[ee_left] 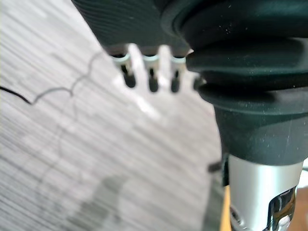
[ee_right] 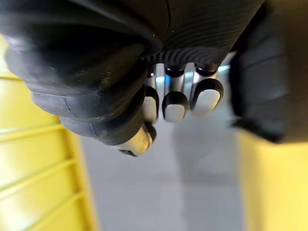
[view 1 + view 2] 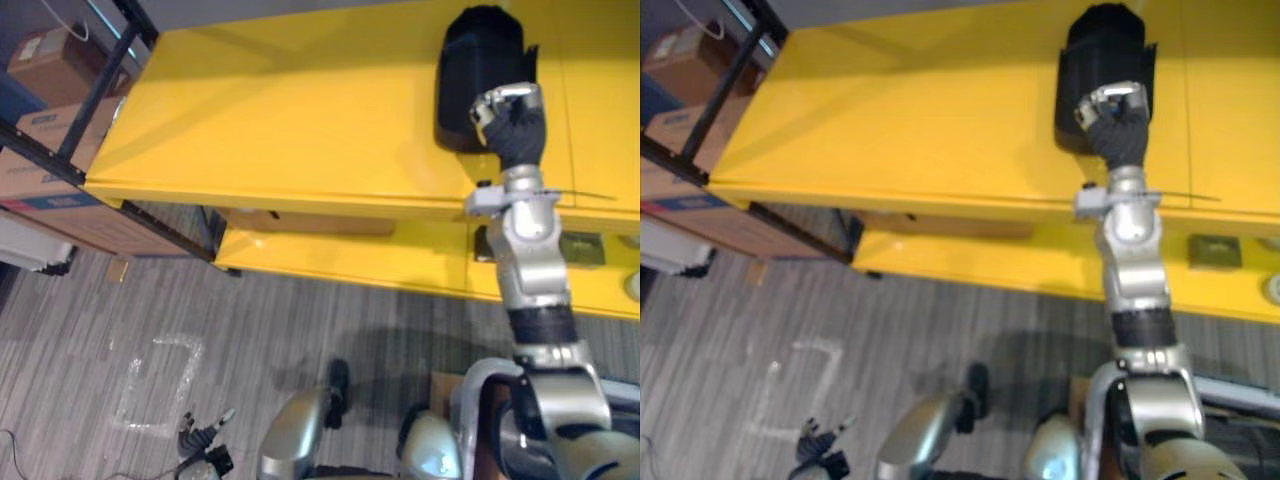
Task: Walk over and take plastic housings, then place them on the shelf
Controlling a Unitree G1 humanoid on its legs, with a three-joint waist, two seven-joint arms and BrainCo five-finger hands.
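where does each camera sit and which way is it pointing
Left eye view: on the head, looking down at the yellow shelf and grey floor; right arm reaches up, right hand at the black plastic housing; left hand hangs low.
Right eye view: beside it, same scene slightly shifted.
Left wrist view: on the left wrist, facing the floor past its fingers.
Right wrist view: on the right wrist, along curled fingers, housing beside them, yellow shelf around.
Shared: both eye views show the housing and both hands.

plastic housing [image 3: 478,70] | black (rounded top) | resting on yellow shelf [image 3: 300,110]
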